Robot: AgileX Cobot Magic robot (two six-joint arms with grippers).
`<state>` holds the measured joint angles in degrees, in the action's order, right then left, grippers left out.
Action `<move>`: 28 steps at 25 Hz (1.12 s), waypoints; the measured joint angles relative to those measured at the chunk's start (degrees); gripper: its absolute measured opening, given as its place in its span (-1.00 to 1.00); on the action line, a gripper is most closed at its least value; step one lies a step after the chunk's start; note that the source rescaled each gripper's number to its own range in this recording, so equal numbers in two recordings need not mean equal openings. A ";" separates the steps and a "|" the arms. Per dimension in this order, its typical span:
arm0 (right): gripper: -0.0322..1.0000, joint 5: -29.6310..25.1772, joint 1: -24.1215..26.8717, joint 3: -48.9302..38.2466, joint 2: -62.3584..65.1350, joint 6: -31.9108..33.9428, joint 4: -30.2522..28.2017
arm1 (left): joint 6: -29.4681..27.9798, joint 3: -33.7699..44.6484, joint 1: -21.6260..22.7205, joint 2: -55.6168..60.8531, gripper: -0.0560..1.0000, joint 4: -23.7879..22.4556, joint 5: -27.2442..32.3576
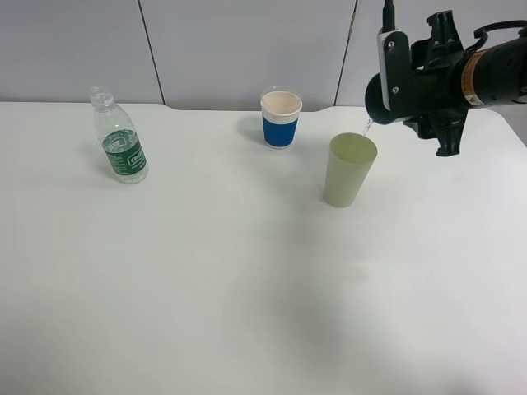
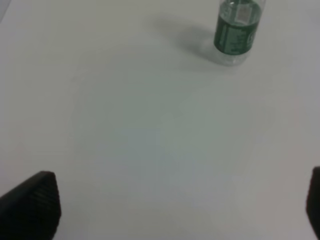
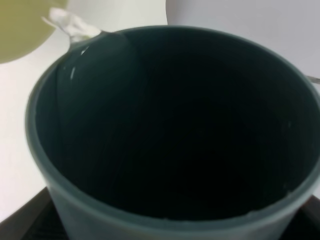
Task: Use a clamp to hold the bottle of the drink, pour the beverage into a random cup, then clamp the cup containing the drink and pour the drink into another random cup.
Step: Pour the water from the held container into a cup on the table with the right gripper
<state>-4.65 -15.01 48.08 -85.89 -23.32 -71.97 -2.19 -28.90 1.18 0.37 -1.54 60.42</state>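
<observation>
Three vessels stand on the white table [image 1: 206,288]: the bottle [image 1: 119,138] at upper left, a blue-sleeved paper cup [image 1: 281,118] at upper middle, the pale green cup [image 1: 349,169] right of it. At upper right the right gripper [image 1: 394,86] pinches the tilted teal cup [image 3: 165,135], water [image 1: 368,126] trickling from its rim. The left gripper's fingers [image 2: 30,205] stand spread.

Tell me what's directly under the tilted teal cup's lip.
Under the teal cup's lip stands the pale green cup, upright and open-mouthed. A thin stream of clear liquid runs off the lip toward it. How much has collected inside the green cup cannot be seen.
</observation>
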 joint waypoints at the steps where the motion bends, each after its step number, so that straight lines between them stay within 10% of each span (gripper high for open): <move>1: -0.93 0.00 0.00 0.00 0.00 0.00 -0.40 | 0.00 0.00 0.00 0.00 1.00 0.00 0.00; 28: -0.93 0.38 0.00 0.00 0.00 -0.12 -11.16 | 0.00 0.00 0.00 0.00 1.00 0.00 0.00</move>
<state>-4.27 -15.01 48.08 -85.89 -23.43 -83.13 -2.19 -28.90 1.18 0.37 -1.54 60.42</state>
